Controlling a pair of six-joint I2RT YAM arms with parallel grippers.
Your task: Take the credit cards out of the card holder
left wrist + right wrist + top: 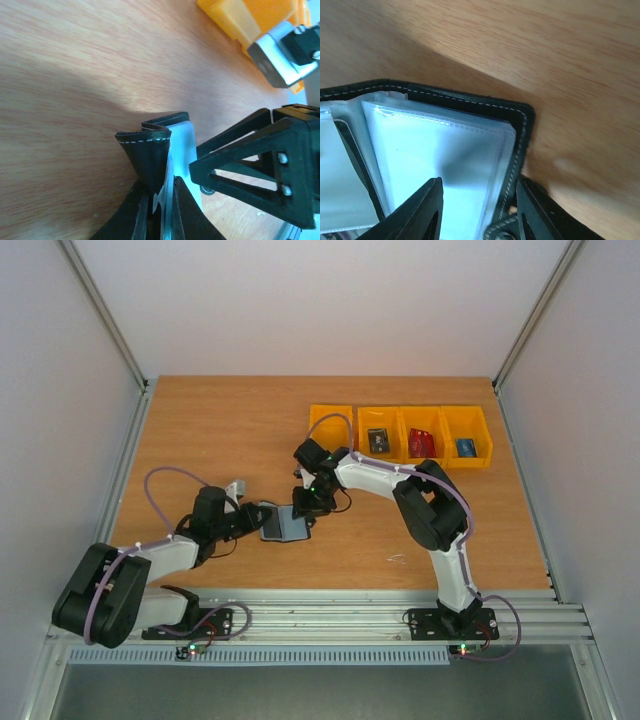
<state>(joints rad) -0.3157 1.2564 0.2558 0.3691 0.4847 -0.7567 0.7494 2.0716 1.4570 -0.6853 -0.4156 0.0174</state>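
The card holder point(287, 525), a black leather bifold with white stitching, lies spread open on the wood-grain table point(220, 440), a little toward 6 o'clock of its centre. Inside it are clear, glossy plastic sleeves point(445, 150) over pale grey-blue faces. The left gripper point(256, 521) is at the holder's 9 o'clock, its jaws clenched on a raised flap of the black cover and a sleeve edge. The right gripper point(308, 505) hangs at the holder's 1 o'clock with jaws parted, one finger over a clear sleeve and the other just outside the stitched rim. Toward 1 to 2 o'clock of the table stands a row of four boxy yellow plastic bins point(380, 412). Three small items point(422, 443), dark, red and blue, lie flat in the three bins nearest 3 o'clock
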